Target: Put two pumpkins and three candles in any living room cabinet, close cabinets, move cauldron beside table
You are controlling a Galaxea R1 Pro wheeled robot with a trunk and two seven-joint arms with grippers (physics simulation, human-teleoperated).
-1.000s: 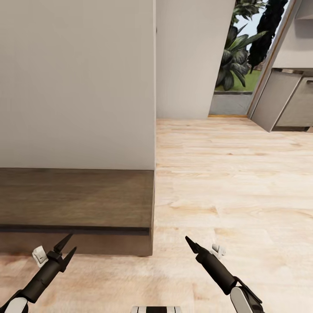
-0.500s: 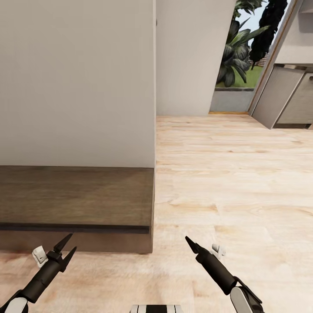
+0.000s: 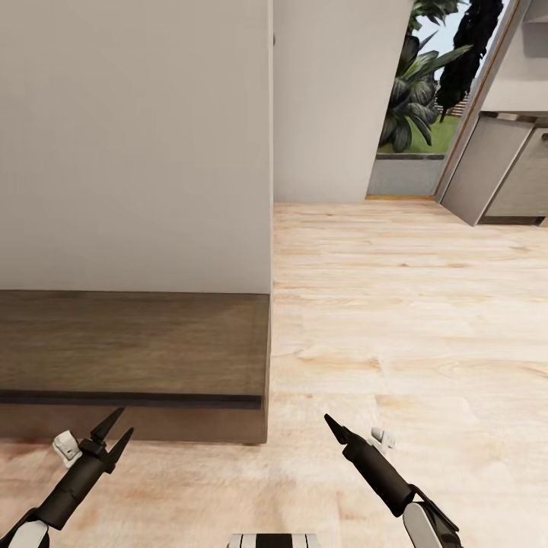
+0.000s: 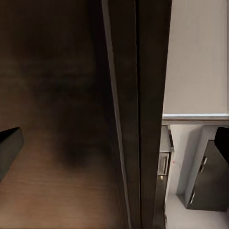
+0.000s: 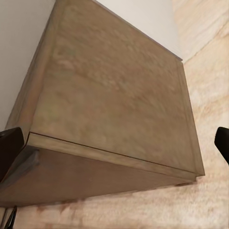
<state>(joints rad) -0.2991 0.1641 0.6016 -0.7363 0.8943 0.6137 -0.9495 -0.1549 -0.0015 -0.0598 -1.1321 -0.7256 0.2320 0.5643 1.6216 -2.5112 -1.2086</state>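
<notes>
Head view first: the cabinet [image 3: 133, 346] is seen low against the white wall [image 3: 133, 144], its dark wood top bare and its front shut. Left claw [image 3: 113, 435] is held just before the cabinet's front edge, fingers spread and nothing gripped. Right claw [image 3: 332, 424] is poised over the wooden floor [image 3: 411, 304], beside the cabinet's end; whether it is parted or pinched cannot be told here, though its wrist camera shows both fingertips wide apart around the cabinet [image 5: 114, 109].

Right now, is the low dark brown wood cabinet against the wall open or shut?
Shut, as far as visible: the low dark brown wood cabinet shows a flush front with no drawer pulled out and no pale interior exposed.
</notes>
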